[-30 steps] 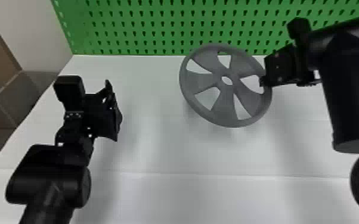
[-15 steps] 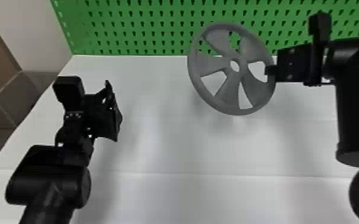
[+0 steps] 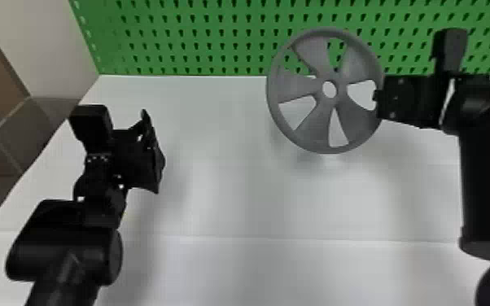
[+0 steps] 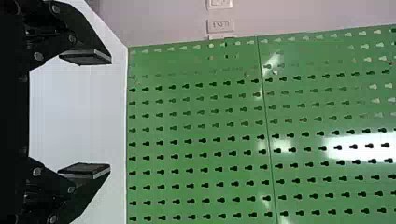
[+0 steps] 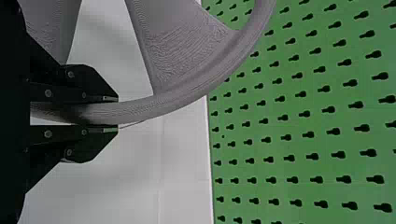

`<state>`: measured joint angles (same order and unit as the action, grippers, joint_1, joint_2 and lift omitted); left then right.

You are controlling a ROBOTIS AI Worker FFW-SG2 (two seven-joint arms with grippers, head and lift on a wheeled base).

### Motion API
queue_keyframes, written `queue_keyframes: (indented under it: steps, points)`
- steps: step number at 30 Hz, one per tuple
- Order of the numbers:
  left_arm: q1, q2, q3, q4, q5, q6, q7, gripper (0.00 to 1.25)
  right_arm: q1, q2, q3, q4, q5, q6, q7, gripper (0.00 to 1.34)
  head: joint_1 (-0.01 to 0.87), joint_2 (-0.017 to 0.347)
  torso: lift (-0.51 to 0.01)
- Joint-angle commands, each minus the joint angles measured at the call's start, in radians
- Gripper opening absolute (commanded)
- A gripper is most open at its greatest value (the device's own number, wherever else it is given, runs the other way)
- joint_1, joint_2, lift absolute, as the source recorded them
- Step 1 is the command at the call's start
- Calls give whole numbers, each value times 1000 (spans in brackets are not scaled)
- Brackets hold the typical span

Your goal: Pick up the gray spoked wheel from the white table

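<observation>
Gray spoked wheel (image 3: 325, 106), tilted above white table (image 3: 256, 195)

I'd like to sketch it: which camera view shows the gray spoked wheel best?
The head view: the gray spoked wheel shows almost whole. The right wrist view shows some rim and spokes close up, pinched by the right black claw.

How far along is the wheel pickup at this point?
Grasping looks done: the right gripper is shut on the gray wheel by its rim. Lifting looks done too: a shadow lies beneath it on the white table. Holding it up is in hand; nothing more seems left.
</observation>
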<state>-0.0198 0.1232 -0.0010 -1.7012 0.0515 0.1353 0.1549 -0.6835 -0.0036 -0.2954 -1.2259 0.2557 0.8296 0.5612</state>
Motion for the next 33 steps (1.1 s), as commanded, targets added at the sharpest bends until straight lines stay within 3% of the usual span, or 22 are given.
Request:
queue_keyframes:
  steps: [1, 9, 19, 33]
  points:
    - [0, 0, 1, 0, 2, -2, 0, 816, 59, -12, 33, -57, -84, -80, -38, 247, 779, 84, -94]
    - [-3, 0, -2, 0, 5, -6, 0, 816, 202, -3, 79, -133, -253, -330, -227, 247, 779, 84, -94]
    - [-5, 0, -4, 0, 5, -6, 0, 816, 346, 5, 98, -176, -268, -596, -330, 245, 779, 84, -94]
    - [-5, -2, -11, 0, 14, -6, 0, 816, 484, 5, 151, -185, -291, -914, -465, 199, 779, 84, -94]
